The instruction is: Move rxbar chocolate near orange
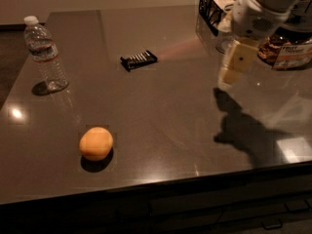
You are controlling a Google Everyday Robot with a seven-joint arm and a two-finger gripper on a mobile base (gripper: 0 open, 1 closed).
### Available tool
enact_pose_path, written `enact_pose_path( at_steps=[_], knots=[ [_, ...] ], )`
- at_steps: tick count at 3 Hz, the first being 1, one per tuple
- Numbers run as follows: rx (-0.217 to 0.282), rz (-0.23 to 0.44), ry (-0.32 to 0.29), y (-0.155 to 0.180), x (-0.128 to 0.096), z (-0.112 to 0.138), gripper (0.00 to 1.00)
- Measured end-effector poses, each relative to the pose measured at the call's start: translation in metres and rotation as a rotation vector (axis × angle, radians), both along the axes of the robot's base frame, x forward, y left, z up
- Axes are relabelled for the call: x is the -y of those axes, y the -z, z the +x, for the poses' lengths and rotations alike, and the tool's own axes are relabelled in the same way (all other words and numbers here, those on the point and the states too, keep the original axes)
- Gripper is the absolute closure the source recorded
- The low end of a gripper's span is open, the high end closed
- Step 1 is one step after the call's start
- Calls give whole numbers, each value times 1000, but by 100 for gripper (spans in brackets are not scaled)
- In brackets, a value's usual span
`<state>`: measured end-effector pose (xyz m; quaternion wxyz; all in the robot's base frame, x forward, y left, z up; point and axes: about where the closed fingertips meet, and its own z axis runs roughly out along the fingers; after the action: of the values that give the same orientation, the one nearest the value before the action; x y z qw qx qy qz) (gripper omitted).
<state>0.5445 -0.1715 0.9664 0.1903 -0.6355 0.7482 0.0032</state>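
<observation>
Single view on record. The camera sits high over the near edge of the dark grey glossy table (161, 130) and looks down at a slant toward the far wall. Range is moderate: most of the tabletop is in frame, with its near edge running across the bottom. The round orange fruit (96, 143) lies nearest the lens; the small black wrapped bar with pale stripes (139, 60) lies farther back. The cream-coloured hand (226, 79) enters from the upper right, above the table's right side.
</observation>
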Motion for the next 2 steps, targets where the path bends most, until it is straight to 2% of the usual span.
enact_pose_path(
  at_steps=[1, 2],
  knots=[
    [-15, 44, -40, 7, -25, 49, 0],
    [-28, 98, -77, 17, -60, 93, 0]
  ],
)
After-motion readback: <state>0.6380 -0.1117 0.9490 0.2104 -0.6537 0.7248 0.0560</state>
